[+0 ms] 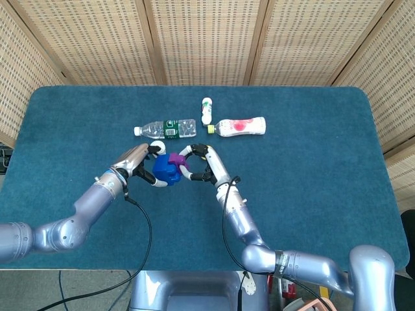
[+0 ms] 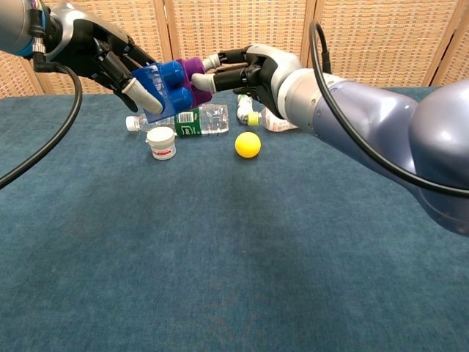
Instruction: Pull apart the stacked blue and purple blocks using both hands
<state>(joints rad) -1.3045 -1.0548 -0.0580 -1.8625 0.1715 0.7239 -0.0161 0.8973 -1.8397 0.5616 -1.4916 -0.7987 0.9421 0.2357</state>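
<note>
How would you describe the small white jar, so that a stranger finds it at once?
On the blue table, look near the clear water bottle lying on its side. The small white jar stands upright just in front of this bottle, left of the yellow ball. Unlike the lying bottles, it is short, squat and white-capped.
</note>
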